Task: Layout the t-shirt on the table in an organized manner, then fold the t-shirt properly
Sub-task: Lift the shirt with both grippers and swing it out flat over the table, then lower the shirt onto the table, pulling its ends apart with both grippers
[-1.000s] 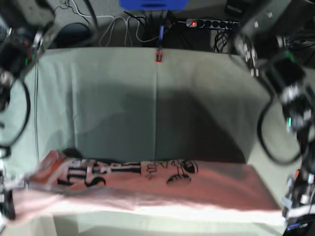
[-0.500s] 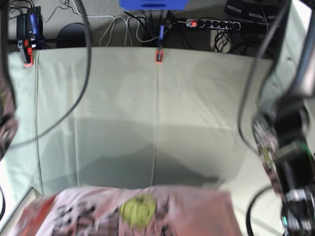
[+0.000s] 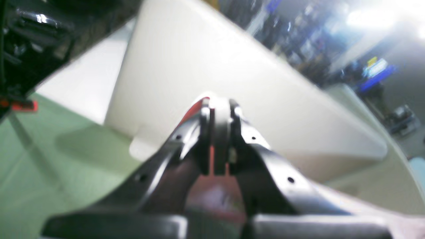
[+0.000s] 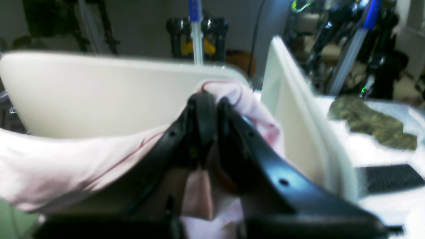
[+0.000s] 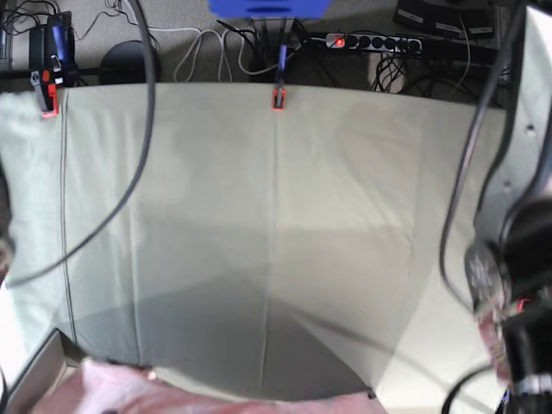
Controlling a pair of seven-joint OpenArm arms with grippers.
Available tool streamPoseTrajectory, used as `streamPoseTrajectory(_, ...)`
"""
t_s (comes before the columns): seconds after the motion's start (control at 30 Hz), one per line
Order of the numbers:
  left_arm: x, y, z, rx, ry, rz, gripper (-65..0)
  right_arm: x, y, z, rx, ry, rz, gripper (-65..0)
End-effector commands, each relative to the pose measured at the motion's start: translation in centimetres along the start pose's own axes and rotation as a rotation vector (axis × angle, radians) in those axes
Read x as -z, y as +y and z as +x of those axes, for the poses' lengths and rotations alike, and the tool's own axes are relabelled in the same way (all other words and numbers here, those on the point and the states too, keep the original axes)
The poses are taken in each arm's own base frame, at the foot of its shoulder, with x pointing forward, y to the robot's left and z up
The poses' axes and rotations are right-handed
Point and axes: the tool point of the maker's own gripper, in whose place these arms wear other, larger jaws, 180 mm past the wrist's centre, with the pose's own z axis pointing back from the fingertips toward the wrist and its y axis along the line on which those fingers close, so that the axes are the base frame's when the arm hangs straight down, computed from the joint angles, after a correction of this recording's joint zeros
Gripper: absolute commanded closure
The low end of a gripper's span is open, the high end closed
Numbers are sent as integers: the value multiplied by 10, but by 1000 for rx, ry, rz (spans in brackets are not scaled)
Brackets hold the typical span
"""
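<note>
Only a thin strip of the pale pink t-shirt [image 5: 121,386] shows along the bottom edge of the base view, above the near end of the table [image 5: 276,216]. In the right wrist view my right gripper [image 4: 212,99] is shut on a bunched fold of the t-shirt [image 4: 66,162], and pink cloth wraps over its fingertips. The left wrist view shows my left gripper [image 3: 216,106] shut on a pale strip of fabric, with pinkish t-shirt cloth [image 3: 382,207] trailing at lower right. Lettering and graphic are hidden.
Red clamps [image 5: 278,97] [image 5: 47,95] grip the table's far edge. Behind it lie cables and a power strip [image 5: 362,40]. Blurred arm parts and cables cross both sides of the base view. White panels [image 4: 99,93] [image 3: 199,66] stand beyond the grippers, near a camouflage cloth [image 4: 368,122].
The t-shirt, stretched across the table's front a second ago, has moved toward the near edge and mostly left the base view. Both arms have shifted with it.
</note>
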Motion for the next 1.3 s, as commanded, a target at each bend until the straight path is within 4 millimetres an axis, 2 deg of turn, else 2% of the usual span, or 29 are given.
streamPoseTrajectory(0.0, -12, 2, 31, -1, -82, -10, -1, -15, -19, 16, -6, -61, -44, 0)
streamPoseTrajectory(0.07, -22, 20, 5, -36, -42, -8, -1, -30, -26, -18, -4, 1, -68, 0)
streamPoseTrajectory(0.13, -32, 32, -11, -45, -21, -3, -1, -43, -24, -47, 26, 27, -62, 0)
streamPoseTrajectory(0.2, -42, 49, -28, -59, -1, 16, -1, -55, -16, -79, 49, 65, -44, 0)
streamPoseTrajectory(0.33, -70, 85, -63, -74, 51, 73, -1, -90, 2, -131, 35, 141, -12, 0)
streamPoseTrajectory(0.47, -105, 132, -117, -93, 139, 165, -1, -139, 22, -187, 77, 222, 12, 0)
streamPoseTrajectory(0.6, -151, 179, -185, -118, 241, 274, -1, -198, 33, -240, 125, 323, -20, 0)
streamPoseTrajectory(0.73, -204, 216, -247, -205, 347, 350, -1, -256, 56, -295, 174, 464, -24, 0)
streamPoseTrajectory(0.8, -226, 229, -266, -261, 380, 372, -1, -281, 64, -317, 201, 527, -30, 0)
streamPoseTrajectory(0.87, -249, 242, -280, -302, 403, 404, -1, -304, 71, -333, 218, 584, -32, 0)
streamPoseTrajectory(0.93, -269, 254, -285, -336, 404, 434, -1, -328, 75, -348, 230, 643, -37, 0)
streamPoseTrajectory(1.1, -309, 277, -293, -400, 401, 503, -1, -360, 89, -361, 225, 709, 30, 0)
streamPoseTrajectory(1.27, -335, 282, -307, -452, 425, 520, -1, -376, 60, -355, 213, 707, -49, 0)
